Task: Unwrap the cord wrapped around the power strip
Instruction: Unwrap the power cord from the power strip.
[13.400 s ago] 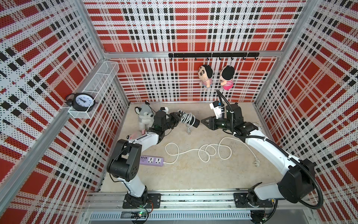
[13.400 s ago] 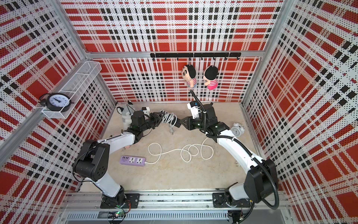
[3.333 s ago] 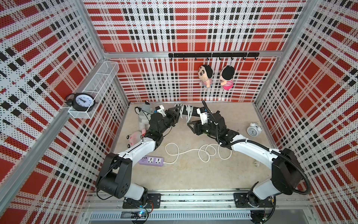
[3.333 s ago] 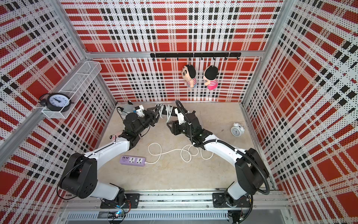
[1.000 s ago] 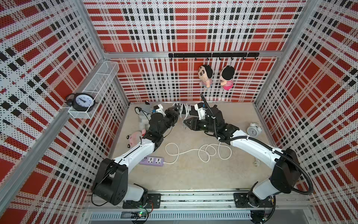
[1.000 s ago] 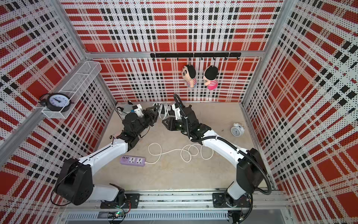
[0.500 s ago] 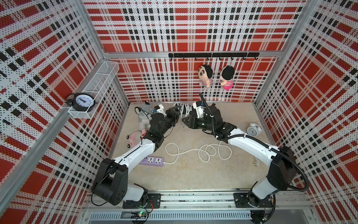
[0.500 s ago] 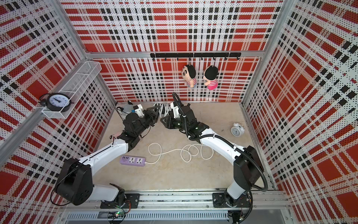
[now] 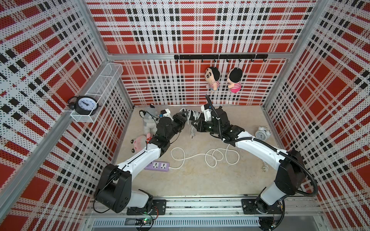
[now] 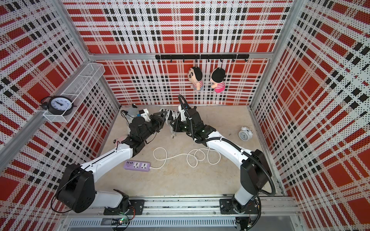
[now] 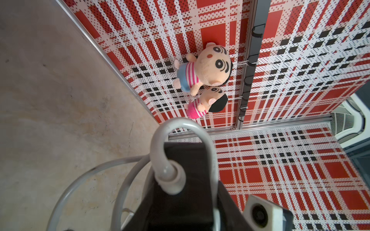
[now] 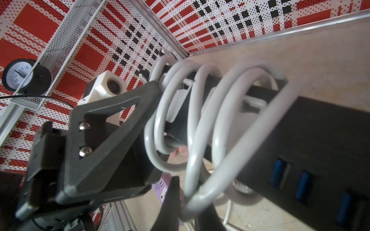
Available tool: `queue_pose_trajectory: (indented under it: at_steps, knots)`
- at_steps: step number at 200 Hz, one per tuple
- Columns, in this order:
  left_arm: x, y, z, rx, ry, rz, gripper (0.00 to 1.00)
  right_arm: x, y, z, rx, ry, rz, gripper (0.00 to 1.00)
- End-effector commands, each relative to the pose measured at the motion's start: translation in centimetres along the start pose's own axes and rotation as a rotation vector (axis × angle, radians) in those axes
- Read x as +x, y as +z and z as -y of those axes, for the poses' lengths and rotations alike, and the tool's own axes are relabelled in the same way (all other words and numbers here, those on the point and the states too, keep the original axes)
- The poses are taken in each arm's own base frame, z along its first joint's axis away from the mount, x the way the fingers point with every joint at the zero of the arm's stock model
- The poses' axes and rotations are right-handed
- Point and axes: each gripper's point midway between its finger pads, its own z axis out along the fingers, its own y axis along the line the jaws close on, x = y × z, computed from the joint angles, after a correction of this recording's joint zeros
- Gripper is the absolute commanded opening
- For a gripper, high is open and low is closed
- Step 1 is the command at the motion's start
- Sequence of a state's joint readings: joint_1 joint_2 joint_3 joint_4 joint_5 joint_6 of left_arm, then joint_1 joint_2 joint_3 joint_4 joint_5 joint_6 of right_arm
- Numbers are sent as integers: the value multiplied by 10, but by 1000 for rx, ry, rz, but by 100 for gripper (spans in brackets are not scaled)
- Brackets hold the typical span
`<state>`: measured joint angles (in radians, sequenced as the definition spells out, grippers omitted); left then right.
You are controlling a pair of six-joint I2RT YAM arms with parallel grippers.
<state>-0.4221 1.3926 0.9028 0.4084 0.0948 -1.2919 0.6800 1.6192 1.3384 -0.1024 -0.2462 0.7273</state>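
Your left claw (image 9: 186,118) clamps one end of the black power strip (image 12: 320,144), held above the table (image 9: 200,180), far middle. Your right claw (image 12: 189,204) is pinched on one loop of its white cord (image 12: 191,130).

We see a black alarm clock (image 9: 85,104) sitting in the end of a white wire basket (image 9: 104,80) on the left wall. On the back wall two dolls, one in blue (image 9: 212,79) and one in pink (image 9: 234,80), hang side by side from a black hook rail (image 9: 220,57). On the tabletop (image 9: 200,180) stand a white alarm clock (image 9: 261,133) near the right wall, a grey plush dog (image 9: 148,122) and a pink plush (image 9: 139,142) by the left wall, and a purple power strip (image 9: 158,166) whose white cord (image 9: 200,154) lies in loose loops
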Motion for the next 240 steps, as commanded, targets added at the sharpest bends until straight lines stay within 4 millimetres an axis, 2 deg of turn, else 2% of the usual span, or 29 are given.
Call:
queue_pose_trajectory:
  at_steps: [1,28,54,71,89,91,95,116,145,184,217,240]
  knots:
    - [-21,-7,31,54,111,58,0,-27,-27,-14,-114,26,63,0]
    - [-13,0,9,16,160,-18,0,-41,-41,-18,-256,70,53,0]
    - [-14,-3,-4,16,159,-66,0,-44,-43,-13,-209,-20,-46,0]
    - [-22,-10,-5,20,176,-64,0,-47,-47,-1,-148,-80,-96,0]
    - [-33,-20,-6,29,169,-61,0,-52,-57,29,-51,-130,-129,0]
    - [-43,-22,-7,25,169,-41,0,-54,-58,33,-40,-131,-131,0]
    - [-51,-26,-8,25,167,-26,0,-55,-61,42,-14,-132,-138,0]
    - [-73,-38,-4,41,159,-7,0,-63,-76,85,95,-133,-141,0]
    - [-90,-47,3,71,145,0,0,-76,-98,128,229,-144,-124,0]
    - [-125,-63,4,18,205,83,0,-74,-122,174,362,-132,-149,0]
    - [-164,-89,-2,-42,248,162,0,-88,-158,220,499,-98,-104,0]
    - [-178,-106,-4,-58,256,198,0,-94,-170,240,558,-88,-95,0]
